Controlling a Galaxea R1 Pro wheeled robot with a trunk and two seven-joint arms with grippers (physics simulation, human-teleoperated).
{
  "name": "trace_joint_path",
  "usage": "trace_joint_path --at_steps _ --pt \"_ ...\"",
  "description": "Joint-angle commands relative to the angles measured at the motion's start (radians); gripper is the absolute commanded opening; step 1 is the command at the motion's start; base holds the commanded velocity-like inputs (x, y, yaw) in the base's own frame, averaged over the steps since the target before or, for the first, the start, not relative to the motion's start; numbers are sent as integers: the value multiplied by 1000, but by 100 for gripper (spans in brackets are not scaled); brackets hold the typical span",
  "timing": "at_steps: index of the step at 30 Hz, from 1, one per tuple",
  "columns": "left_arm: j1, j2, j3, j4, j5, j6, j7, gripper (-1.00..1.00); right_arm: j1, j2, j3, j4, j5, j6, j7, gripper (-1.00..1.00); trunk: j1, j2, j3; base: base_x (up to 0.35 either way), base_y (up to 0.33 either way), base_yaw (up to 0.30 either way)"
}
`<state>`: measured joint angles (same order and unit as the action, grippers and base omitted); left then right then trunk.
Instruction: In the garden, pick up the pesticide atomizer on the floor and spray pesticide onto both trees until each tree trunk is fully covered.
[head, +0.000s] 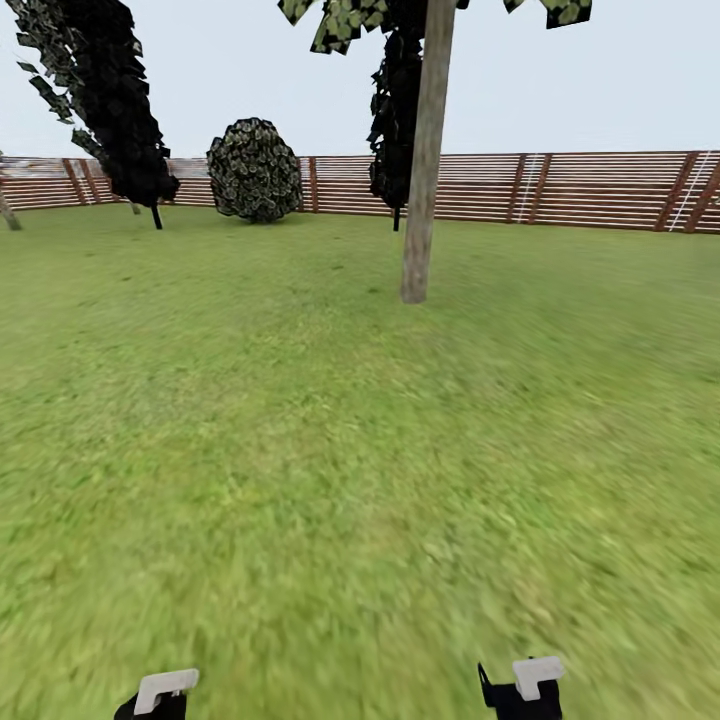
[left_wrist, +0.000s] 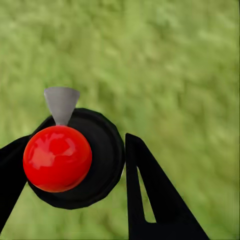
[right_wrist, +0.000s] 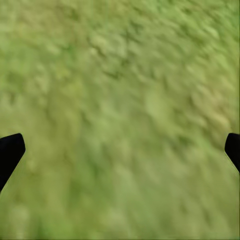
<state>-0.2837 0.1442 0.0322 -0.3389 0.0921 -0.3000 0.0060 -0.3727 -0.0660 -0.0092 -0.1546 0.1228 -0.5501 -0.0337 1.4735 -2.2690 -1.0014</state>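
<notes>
- Left gripper (left_wrist: 75, 165): black fingers (left_wrist: 155, 200) were clamped on the pesticide atomizer (left_wrist: 75, 157), one on each side of its round black body.
- Atomizer sat between the left fingers, red ball top (left_wrist: 57, 158) toward the camera and grey cone nozzle (left_wrist: 61, 104) sticking out past the ball; grass lay beyond it.
- Right gripper (right_wrist: 120, 150): fingers were spread wide apart, only the two black tips (right_wrist: 10, 152) showing at opposite edges of the wrist view, nothing between them, just blurred grass (right_wrist: 125, 100) beyond.
- Head view: left arm end with white bracket (head: 160, 692) and right arm end with white bracket (head: 525, 685) sat at the near edge; the fingers themselves were not readable there.
- Lawn (head: 300, 450) stretched ahead of both grippers, smeared with blur.
- Tree trunk (head: 425, 160) stood well ahead of the right fingers, pale grey-brown, bare, slightly leaning, foot in the grass; leaves only at the top.
- Could not tell any pale specks on the bark at this range.
- Further back: a dark narrow tree (head: 110, 100) ahead of the left fingers, a round bush (head: 254, 170), and another dark narrow tree (head: 395, 110) behind the trunk.
- Brown slatted fence (head: 580, 190) closed the far side of the garden, grey sky above it.
</notes>
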Motion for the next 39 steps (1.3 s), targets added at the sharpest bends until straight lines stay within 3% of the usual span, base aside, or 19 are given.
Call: trace_joint_path --at_steps 1,10,39 --pt "0 0 0 0 0 0 0 -100 0 0 0 0 0 0 0 100 0 0 0 338 0 -115" --pt "0 0 0 0 0 1 0 -100 0 0 0 0 0 -1 0 100 0 0 0 338 0 -171" --pt "0 0 0 0 0 -1 0 -100 0 -1 0 1 1 -1 0 100 0 0 0 337 0 -3"
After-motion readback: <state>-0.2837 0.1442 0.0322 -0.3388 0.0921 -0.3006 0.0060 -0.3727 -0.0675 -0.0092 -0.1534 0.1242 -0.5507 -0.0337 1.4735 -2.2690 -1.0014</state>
